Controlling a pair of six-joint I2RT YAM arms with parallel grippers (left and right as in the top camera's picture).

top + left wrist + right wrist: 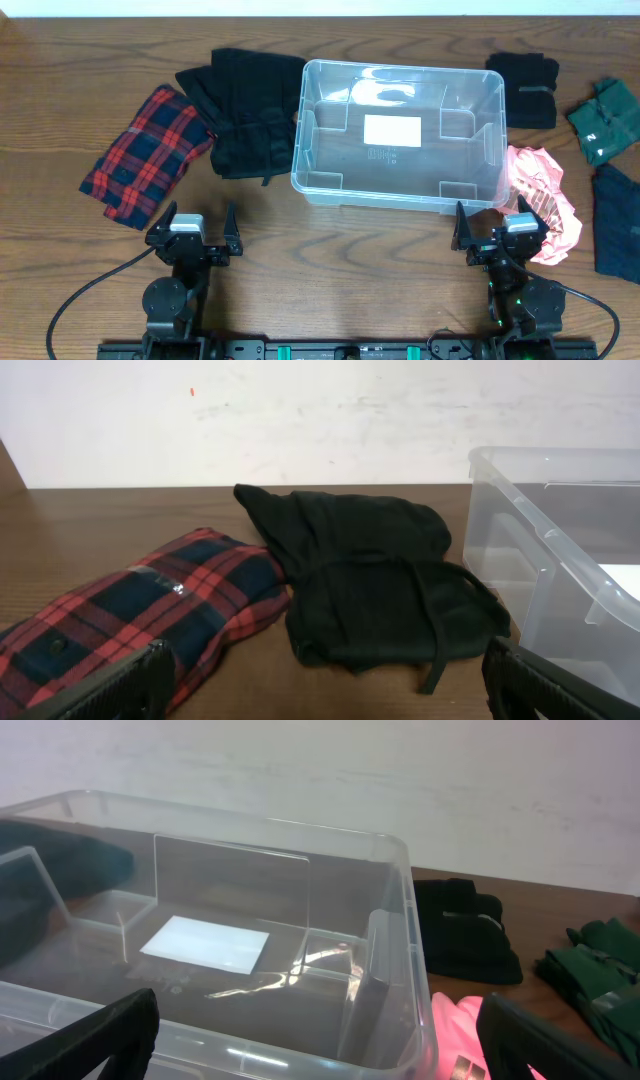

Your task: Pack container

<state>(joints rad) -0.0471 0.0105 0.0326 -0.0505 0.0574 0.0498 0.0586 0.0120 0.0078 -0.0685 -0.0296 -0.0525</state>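
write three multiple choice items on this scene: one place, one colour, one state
1. Where does the plaid cloth lie?
A) left of the container
B) inside it
C) right of it
2. What colour is the garment by the container's near right corner?
A) yellow
B) pink
C) white
3. The container is:
A) lidded
B) half full
C) holding no clothes

1 A, it lies left, beyond the black garment. 2 B, it shows bright pink. 3 C, only the white label shows inside.
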